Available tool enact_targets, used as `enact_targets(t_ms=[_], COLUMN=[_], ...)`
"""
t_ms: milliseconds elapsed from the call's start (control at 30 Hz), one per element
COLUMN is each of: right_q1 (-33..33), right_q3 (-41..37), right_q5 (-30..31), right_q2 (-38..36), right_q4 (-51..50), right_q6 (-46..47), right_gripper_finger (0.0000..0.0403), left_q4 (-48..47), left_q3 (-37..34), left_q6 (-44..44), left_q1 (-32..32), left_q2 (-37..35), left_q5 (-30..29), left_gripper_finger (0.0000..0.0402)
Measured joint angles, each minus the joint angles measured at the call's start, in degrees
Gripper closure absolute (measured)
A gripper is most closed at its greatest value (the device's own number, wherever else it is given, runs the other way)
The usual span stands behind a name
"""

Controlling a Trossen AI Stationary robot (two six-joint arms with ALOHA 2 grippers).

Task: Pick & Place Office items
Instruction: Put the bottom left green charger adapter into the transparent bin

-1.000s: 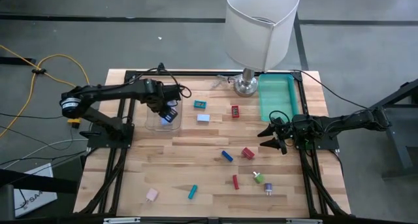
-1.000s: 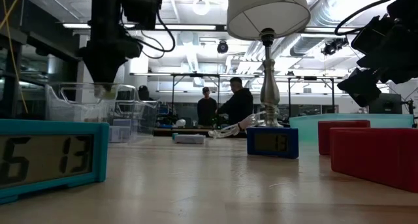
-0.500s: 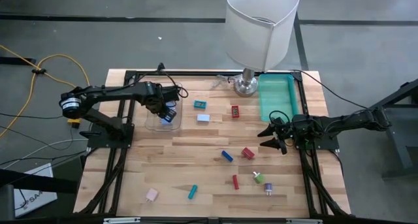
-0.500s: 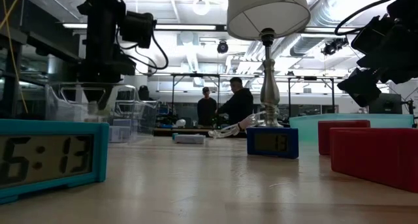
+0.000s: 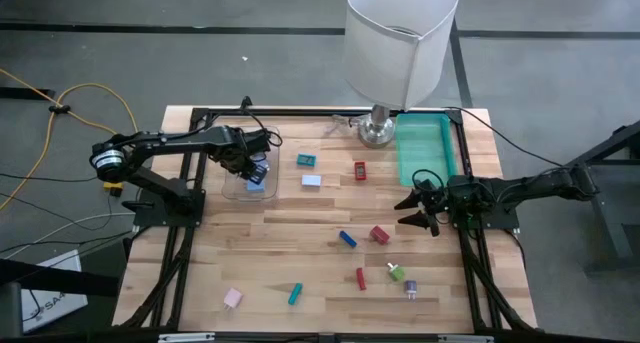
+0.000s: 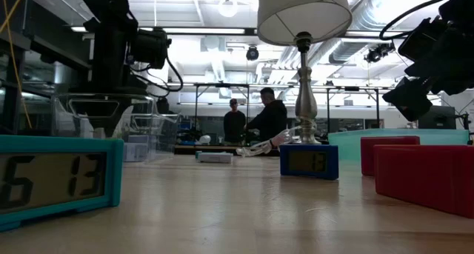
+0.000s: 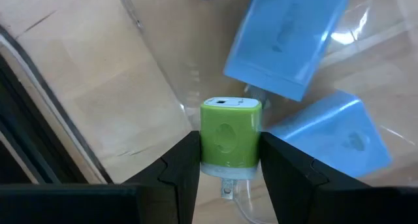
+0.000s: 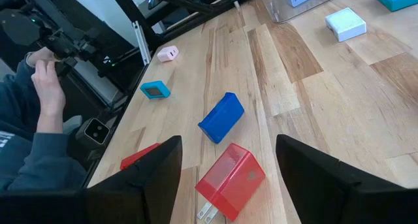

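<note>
Left gripper (image 7: 228,178) has its jaws clamped on a green charger (image 7: 230,138) over the clear bin (image 5: 247,186) at ten o'clock on the tabletop (image 5: 300,233), so letting go looks next, while the right gripper (image 5: 418,206) waits part open at three o'clock.

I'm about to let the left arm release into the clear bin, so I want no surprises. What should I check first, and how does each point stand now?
1. Left gripper shut on the green charger: ok.
2. Charger over the clear bin, above two light blue blocks inside: ok.
3. Charger low enough to drop gently: cannot tell.
4. Right gripper open, empty, parked at the table's right edge, away from the bin: ok.
5. Person's hand beyond the table edge, not over the bin: ok.
</note>
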Motion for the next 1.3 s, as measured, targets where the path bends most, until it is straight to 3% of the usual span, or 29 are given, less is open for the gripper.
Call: enact_targets(t_ms=[500, 833, 1300], right_q1=[0.0, 0.0, 0.0], right_q3=[0.0, 0.0, 0.0], right_q5=[0.0, 0.0, 0.0], right_q2=[0.0, 0.0, 0.0], right_q4=[0.0, 0.0, 0.0], right_q6=[0.0, 0.0, 0.0], right_gripper_finger=[0.0167, 0.0167, 0.0167], left_q4=[0.3, 0.2, 0.2], left_q3=[-0.1, -0.1, -0.1], left_q6=[-0.1, -0.1, -0.1], left_q1=[0.2, 0.2, 0.2], left_q2=[0.0, 0.0, 0.0], left_q5=[0.0, 0.0, 0.0], left_gripper_finger=[0.0261, 0.0229, 0.0226])
